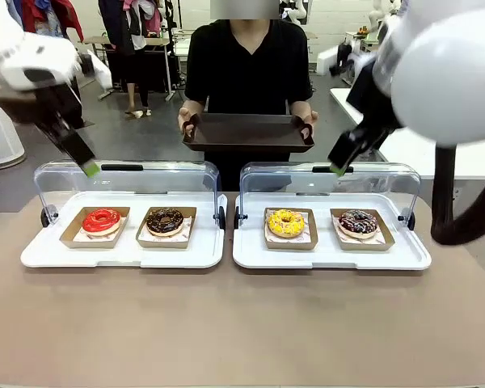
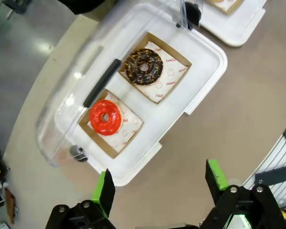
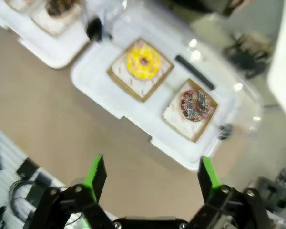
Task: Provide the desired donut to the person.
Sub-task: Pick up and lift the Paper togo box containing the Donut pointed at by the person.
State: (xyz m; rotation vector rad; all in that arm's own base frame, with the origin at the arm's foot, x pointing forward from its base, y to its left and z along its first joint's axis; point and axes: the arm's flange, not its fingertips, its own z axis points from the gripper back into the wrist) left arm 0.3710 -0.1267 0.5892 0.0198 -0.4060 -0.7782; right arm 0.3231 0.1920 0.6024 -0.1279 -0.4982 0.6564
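Behind, clear lids (image 1: 121, 179) upright past donuts (image 1: 102, 220); person (image 1: 246, 65) holds black tray (image 1: 248, 132).

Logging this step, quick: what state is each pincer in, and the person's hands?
Left pincer: open, empty.
Right pincer: open, empty.
Person's hands: both holding the dark tray.

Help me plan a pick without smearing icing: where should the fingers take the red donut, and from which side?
Probably its cardboard tray, not the red donut itself: pinch the near wall from above, on the robot's side. The tray lies flat and open-topped, and the raised clear lid blocks the far side.
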